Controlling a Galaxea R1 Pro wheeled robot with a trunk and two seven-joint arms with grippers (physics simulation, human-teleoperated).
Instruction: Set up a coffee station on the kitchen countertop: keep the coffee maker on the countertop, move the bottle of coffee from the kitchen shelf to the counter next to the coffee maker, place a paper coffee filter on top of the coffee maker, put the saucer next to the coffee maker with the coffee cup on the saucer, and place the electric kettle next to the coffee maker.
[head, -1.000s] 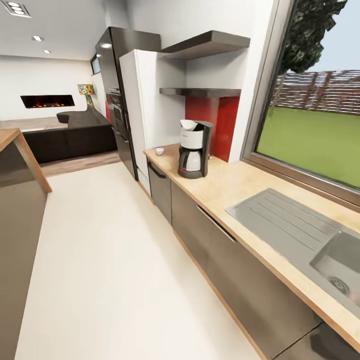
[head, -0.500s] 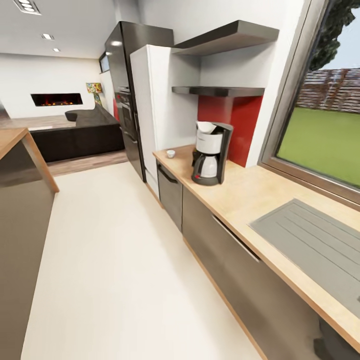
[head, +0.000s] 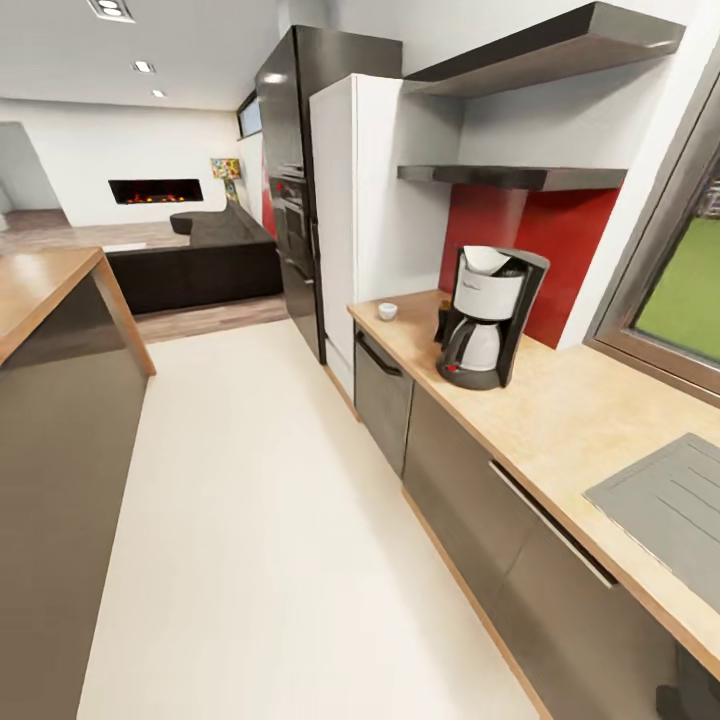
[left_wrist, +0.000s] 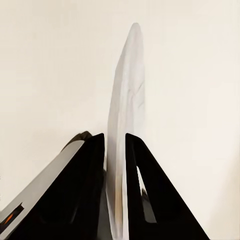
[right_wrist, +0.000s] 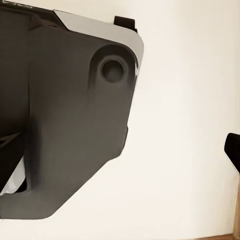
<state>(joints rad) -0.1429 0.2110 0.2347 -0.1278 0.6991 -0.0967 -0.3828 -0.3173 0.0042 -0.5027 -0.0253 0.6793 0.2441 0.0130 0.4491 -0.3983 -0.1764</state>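
Head view: a long light-wood kitchen countertop (head: 560, 420) runs along the right wall over grey cabinet fronts, and on it stands the black-and-white drip coffee maker (head: 487, 317) with a white paper filter (head: 484, 259) sitting in its open top. Farther along the same counter, near its far end and well apart from the machine, sits a small white coffee cup (head: 387, 311). Behind the machine is a red wall panel (head: 540, 240), with two dark floating shelves (head: 520, 176) above it, and a grey ribbed sink drainboard (head: 670, 505) is set into the counter nearer the camera. A tall white cabinet (head: 370, 210) and a dark oven tower stand beyond the counter's end, over a pale floor (head: 250, 500). Left wrist view: the left gripper (left_wrist: 115, 145) has its two black fingers pressed on a thin white round saucer (left_wrist: 127, 100), held edge-on between them above the pale floor. Right wrist view: a large dark grey robot housing (right_wrist: 65, 115) lies over the pale floor; I cannot tell whether the right gripper is open or closed.
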